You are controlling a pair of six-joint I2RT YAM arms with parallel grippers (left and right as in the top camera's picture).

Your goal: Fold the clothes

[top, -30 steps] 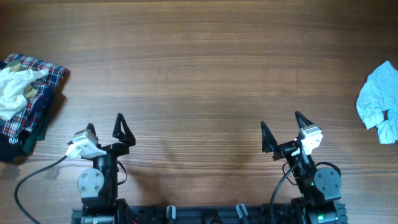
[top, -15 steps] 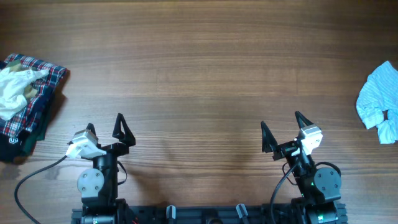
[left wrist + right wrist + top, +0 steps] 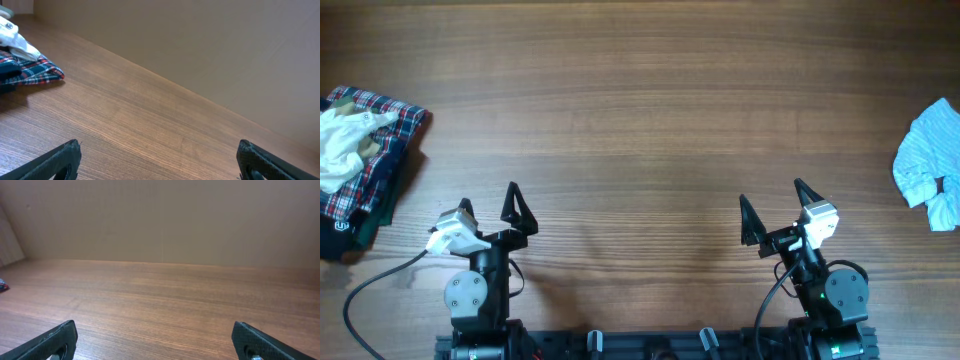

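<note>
Nothing's moved vs 1 s ago: both arms sit parked at the near edge of the table (image 3: 650, 110). L gripper (image 3: 488, 198) has fingers spread wide, nothing between them; R gripper (image 3: 770, 192) same, spread & empty. plaid pile (image 3: 380, 150) lies at far left edge w/ a crumpled white garment (image 3: 340, 145) on top. light-blue striped shirt (image 3: 928, 160) is bunched at far right edge, partly cut off by frame. Both lots of clothes are well apart from the grippers
</note>
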